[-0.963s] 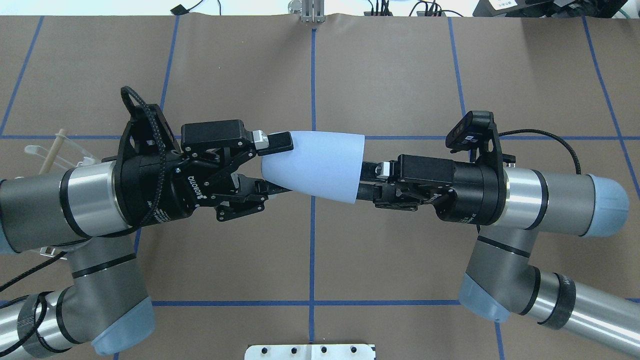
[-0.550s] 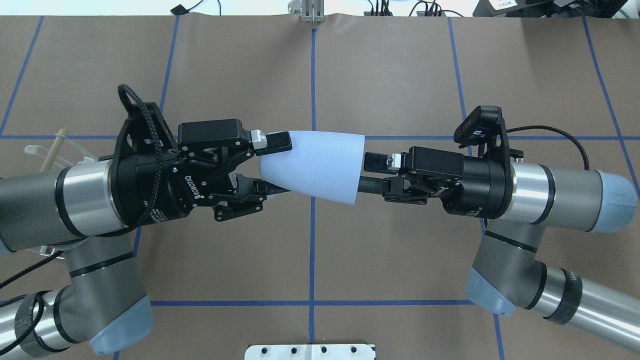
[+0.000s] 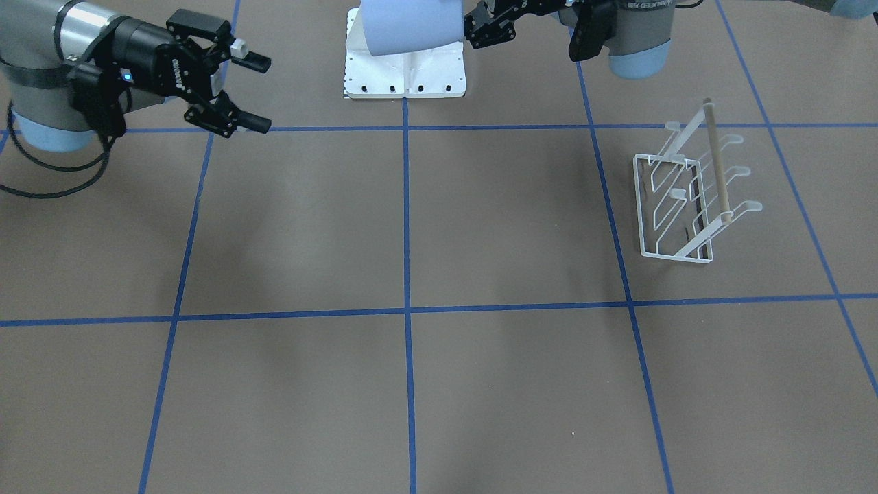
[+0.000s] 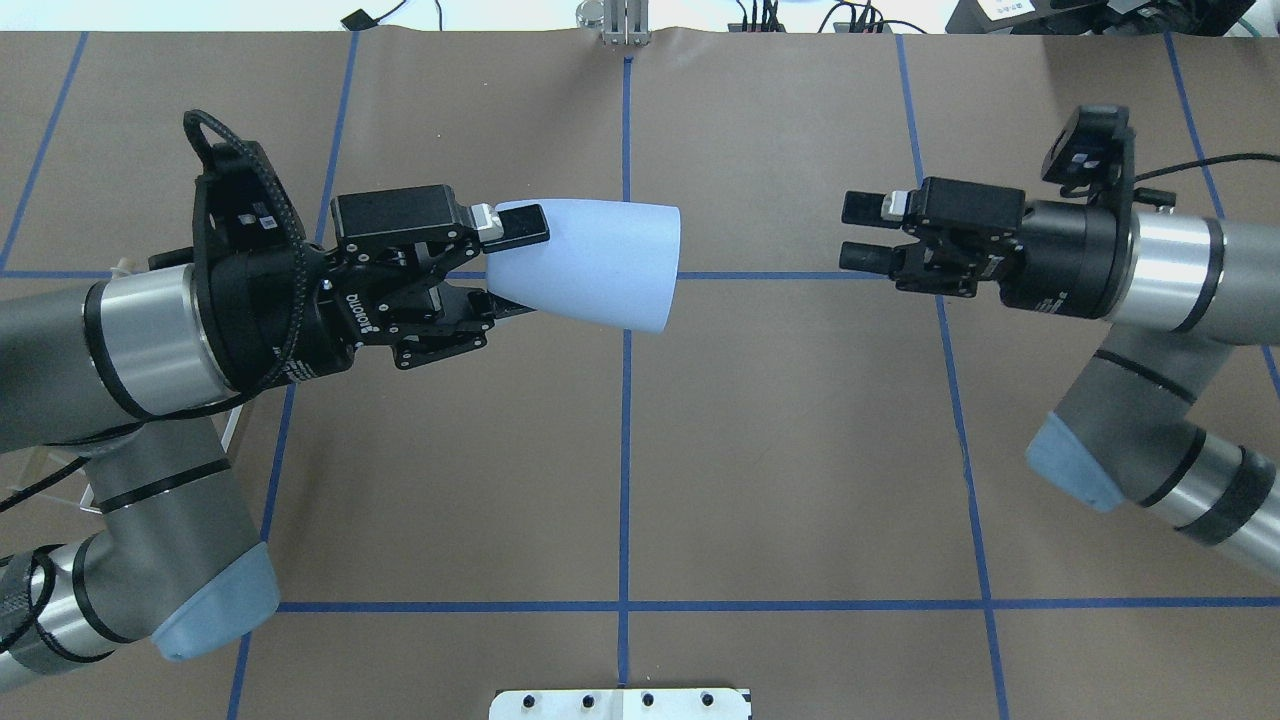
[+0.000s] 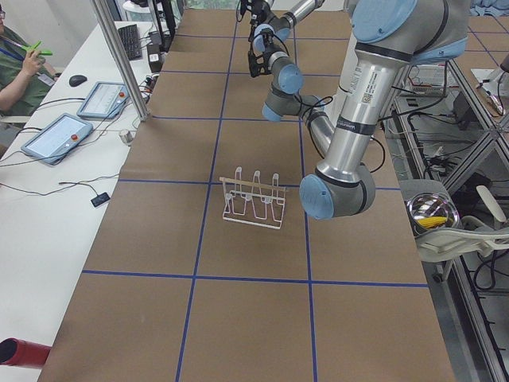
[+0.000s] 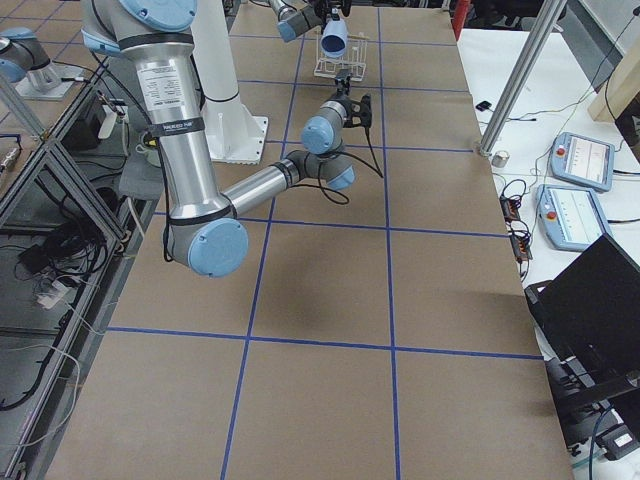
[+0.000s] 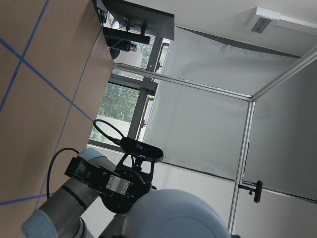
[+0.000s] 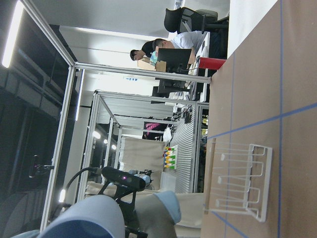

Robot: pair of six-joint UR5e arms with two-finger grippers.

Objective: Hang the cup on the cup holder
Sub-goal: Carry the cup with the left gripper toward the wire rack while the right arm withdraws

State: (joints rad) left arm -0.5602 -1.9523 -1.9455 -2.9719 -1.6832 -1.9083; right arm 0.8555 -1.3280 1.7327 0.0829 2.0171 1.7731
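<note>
The pale blue-grey cup (image 4: 600,262) lies sideways in the air, with its mouth toward my right arm. My left gripper (image 4: 530,267) is shut on the cup's narrow base. In the front-facing view the cup (image 3: 410,26) and my left gripper (image 3: 473,29) are at the top edge. My right gripper (image 4: 860,232) is open and empty, well clear of the cup's mouth; it also shows in the front-facing view (image 3: 260,93). The white wire cup holder (image 3: 686,202) with its wooden rod stands on the table below my left arm. In the overhead view that arm hides it.
The white robot base plate (image 3: 405,68) sits at the table's near edge. Blue tape lines grid the brown table top. In the exterior left view the cup holder (image 5: 254,199) stands next to my left arm's lower link. Tablets lie on the operators' side table (image 5: 60,135).
My right gripper has pulled out of the cup's mouth and moved back to the right and farther up the table. My left gripper has carried the cup a little left and up.
</note>
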